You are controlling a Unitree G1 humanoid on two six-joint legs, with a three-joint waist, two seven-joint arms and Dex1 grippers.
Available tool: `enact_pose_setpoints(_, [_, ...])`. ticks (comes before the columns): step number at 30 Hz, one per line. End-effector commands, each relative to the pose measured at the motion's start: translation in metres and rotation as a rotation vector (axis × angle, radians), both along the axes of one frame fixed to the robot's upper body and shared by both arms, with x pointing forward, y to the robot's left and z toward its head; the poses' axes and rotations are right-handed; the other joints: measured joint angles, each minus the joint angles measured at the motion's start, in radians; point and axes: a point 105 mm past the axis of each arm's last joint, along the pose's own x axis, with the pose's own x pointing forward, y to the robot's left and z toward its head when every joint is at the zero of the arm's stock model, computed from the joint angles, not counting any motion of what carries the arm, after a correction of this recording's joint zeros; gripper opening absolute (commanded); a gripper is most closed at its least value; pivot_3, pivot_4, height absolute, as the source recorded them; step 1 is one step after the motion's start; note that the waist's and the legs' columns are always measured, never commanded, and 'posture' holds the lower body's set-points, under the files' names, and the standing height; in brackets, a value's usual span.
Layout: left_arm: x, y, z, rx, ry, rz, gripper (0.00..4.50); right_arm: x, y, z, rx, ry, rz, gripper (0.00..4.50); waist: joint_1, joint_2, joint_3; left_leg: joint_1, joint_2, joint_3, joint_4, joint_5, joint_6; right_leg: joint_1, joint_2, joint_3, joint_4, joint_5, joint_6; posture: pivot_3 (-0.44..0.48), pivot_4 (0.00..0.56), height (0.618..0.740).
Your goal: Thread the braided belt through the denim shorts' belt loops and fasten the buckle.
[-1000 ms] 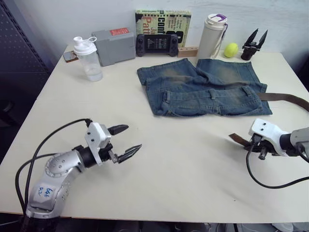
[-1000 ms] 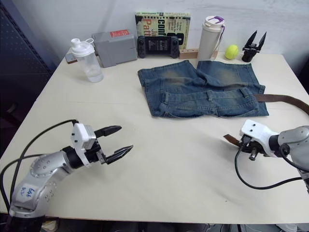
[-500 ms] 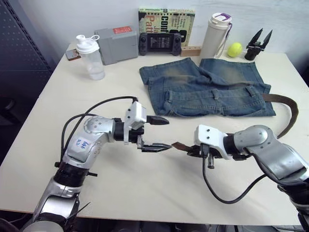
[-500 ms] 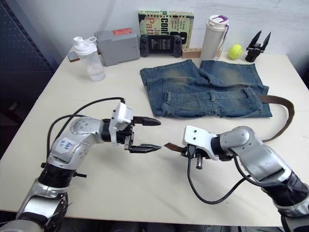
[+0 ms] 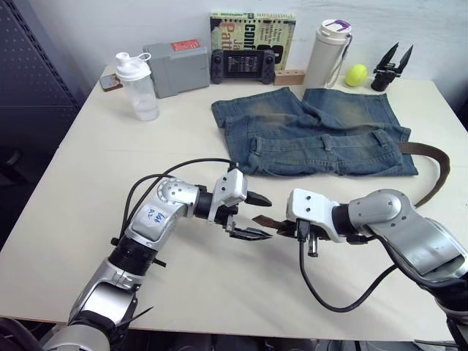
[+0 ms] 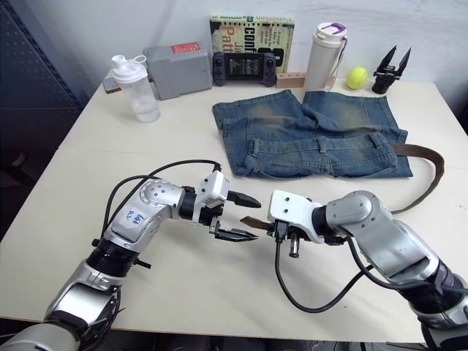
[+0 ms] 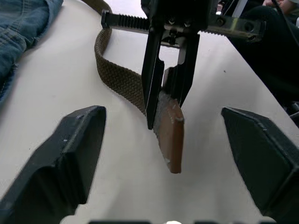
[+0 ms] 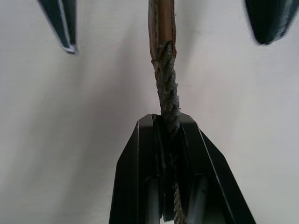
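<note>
My right gripper [image 7: 169, 100] clamps the braided belt [image 7: 122, 83] just behind its brown tip, which points between the wide-open fingers of my left gripper [image 5: 256, 216] above bare table [image 5: 95, 190], the strap trailing back to the denim shorts [image 5: 314, 131] beyond.

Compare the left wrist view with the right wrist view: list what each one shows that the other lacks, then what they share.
Left wrist view alone: the belt seen on its flat side, its braided strap curving back over the table, and a corner of the denim shorts.

Right wrist view alone: the belt seen edge-on, a thin cord running straight up out of the right end effector.

Shared: the right end effector shut on the belt behind its brown tip, and the left end effector open, one finger on each side of that tip.
</note>
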Motion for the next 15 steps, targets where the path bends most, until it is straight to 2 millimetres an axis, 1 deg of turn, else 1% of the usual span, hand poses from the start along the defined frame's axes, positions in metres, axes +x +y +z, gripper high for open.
enact_pose_setpoints(1, [-0.0025, -0.0008, 0.0013, 0.018, -0.039, -0.033, 2.4, -0.0017, 0.0055, 0.0121, 0.015, -0.049, 0.028, 0.0, -0.001, 0.0, 0.0, 0.0, 0.0, 0.0, 0.0, 0.0, 0.0, 0.0, 0.0, 0.0, 0.0, 0.0, 0.0, 0.0, 0.15, 0.731])
enact_pose_setpoints(3, [-0.0023, -0.0001, 0.0006, 0.024, -0.048, -0.036, 1.69, -0.0011, 0.0053, 0.0122, 0.014, -0.05, 0.027, 0.0, -0.001, 0.0, 0.0, 0.0, 0.0, 0.0, 0.0, 0.0, 0.0, 0.0, 0.0, 0.0, 0.0, 0.0, 0.0, 0.0, 0.15, 0.731])
enact_pose_setpoints(4, [-0.0021, 0.0001, 0.0007, 0.024, -0.049, -0.036, 1.04, -0.0007, 0.0052, 0.0123, 0.014, -0.051, 0.026, 0.0, -0.001, 0.0, 0.0, 0.0, 0.0, 0.0, 0.0, 0.0, 0.0, 0.0, 0.0, 0.0, 0.0, 0.0, 0.0, 0.0, 0.15, 0.731])
enact_pose_setpoints(5, [-0.0015, 0.0002, 0.0015, 0.02, -0.047, -0.033, 0.65, -0.0002, 0.005, 0.0123, 0.012, -0.052, 0.025, 0.0, 0.0, 0.0, 0.0, 0.0, 0.0, 0.0, 0.0, 0.0, 0.0, 0.0, 0.0, 0.0, 0.0, 0.0, 0.0, 0.0, 0.15, 0.731])
enact_pose_setpoints(6, [-0.0012, 0.0003, 0.0021, 0.018, -0.046, -0.031, 0.05, 0.0001, 0.0048, 0.0123, 0.011, -0.053, 0.024, 0.0, 0.0, 0.0, 0.0, 0.0, 0.0, 0.0, 0.0, 0.0, 0.0, 0.0, 0.0, 0.0, 0.0, 0.0, 0.0, 0.0, 0.15, 0.731])
enact_pose_setpoints(15, [-0.0014, 0.0002, 0.0011, 0.02, -0.054, -0.021, 0.05, 0.0044, 0.0031, 0.0154, 0.024, -0.073, 0.001, 0.0, 0.001, 0.0, 0.0, 0.0, 0.0, -0.001, 0.0, 0.0, 0.0, 0.0, 0.0, 0.0, 0.0, 0.0, 0.0, 0.0, 0.15, 0.731])
